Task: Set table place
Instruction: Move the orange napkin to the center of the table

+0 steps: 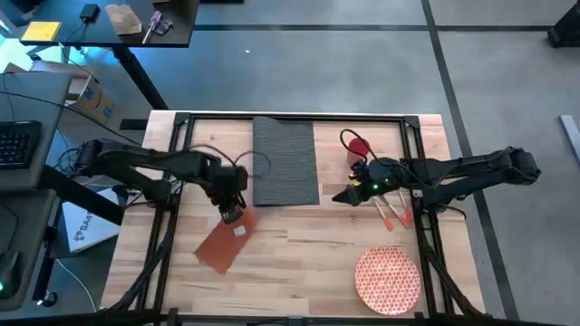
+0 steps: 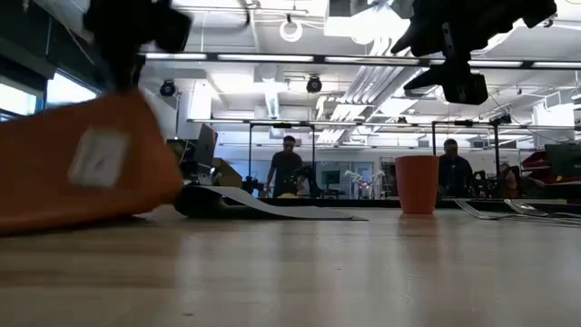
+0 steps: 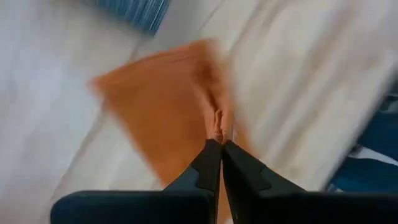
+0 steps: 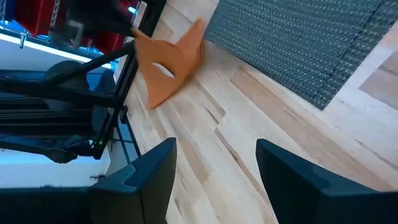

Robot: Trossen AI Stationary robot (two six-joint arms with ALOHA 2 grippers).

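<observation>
Big open workshop kind of room. The floor (image 1: 362,63) is grey concrete with dark seams running across it. There's a dark desk (image 1: 109,27) off in the far left corner with a yellow sticky pad (image 1: 42,32) and some crumpled brown paper (image 1: 124,18) on top, plus a cardboard box (image 1: 91,98) underneath. A black keyboard (image 1: 18,145) sits at the left edge. Looking level across the room, the ceiling has exposed pipes (image 2: 363,73) and long strip lights (image 2: 345,59), with two people (image 2: 289,168) standing way back among benches.
</observation>
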